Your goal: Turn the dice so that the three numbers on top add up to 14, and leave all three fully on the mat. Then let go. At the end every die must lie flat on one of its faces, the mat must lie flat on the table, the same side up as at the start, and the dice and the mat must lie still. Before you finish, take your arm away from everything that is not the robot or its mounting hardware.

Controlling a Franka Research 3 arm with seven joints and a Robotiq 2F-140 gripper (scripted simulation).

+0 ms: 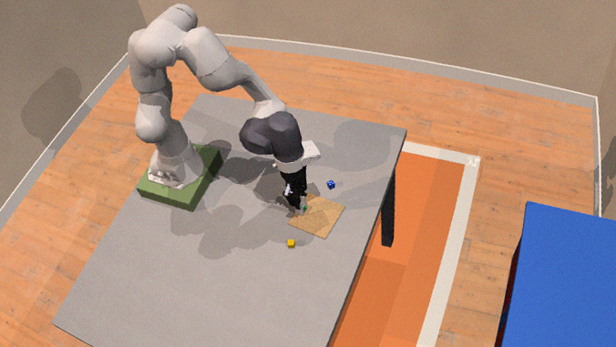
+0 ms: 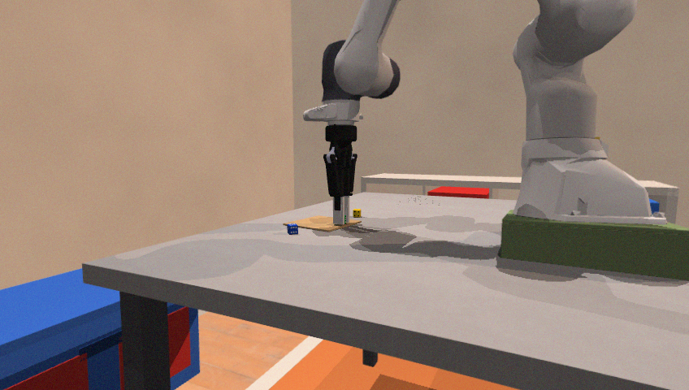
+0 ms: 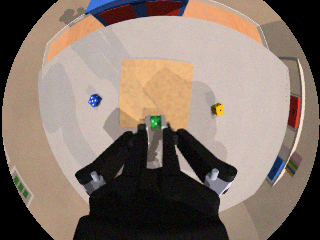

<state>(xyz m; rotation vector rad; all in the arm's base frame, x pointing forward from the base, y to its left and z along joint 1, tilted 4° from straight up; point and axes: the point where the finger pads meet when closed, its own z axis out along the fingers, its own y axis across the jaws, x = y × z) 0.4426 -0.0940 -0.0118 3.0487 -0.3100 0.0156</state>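
Grey matte tabletop (image 1: 198, 297) stands on an orange rug over wood flooring, beige walls around. Thin tan square mat (image 1: 323, 218) lies right of centre, near the tabletop's right edge. Black gripper (image 3: 155, 124), nearly closed, pinches the small green die (image 3: 155, 122) at the mat's rim. Small blue die (image 1: 330, 184) and small yellow die (image 1: 290, 242) sit off the mat.

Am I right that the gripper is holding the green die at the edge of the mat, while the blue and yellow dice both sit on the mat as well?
Not quite. The gripper does hold the green die at the mat's edge, but the blue die and yellow die both lie off the mat, on the table, as the top view shows.
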